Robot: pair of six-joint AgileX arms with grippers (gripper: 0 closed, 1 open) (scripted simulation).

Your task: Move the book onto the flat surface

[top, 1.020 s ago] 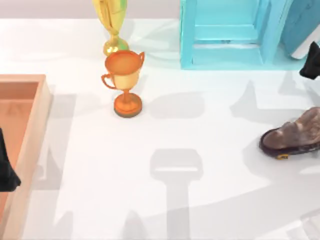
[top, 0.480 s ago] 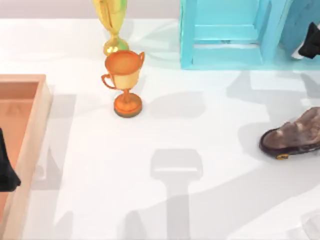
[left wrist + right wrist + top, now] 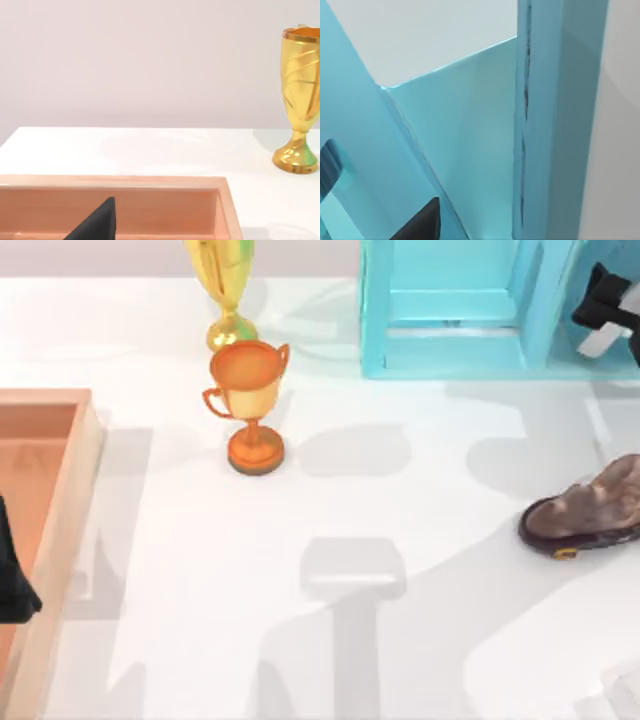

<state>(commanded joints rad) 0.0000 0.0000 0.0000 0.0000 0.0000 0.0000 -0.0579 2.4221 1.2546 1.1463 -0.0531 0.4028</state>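
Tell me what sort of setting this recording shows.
Probably a rendered tabletop test scene, not a real room: a plain white tabletop carries unrelated props, namely two trophies, a turquoise shelf unit, a brown shoe and a wooden tray. The right claw is at the shelf.

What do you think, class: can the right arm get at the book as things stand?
Probably yes. The right tool sits right against the book, beside the turquoise shelf unit at the table's far right, with nothing seen between them. The left tool is parked over the wooden tray.
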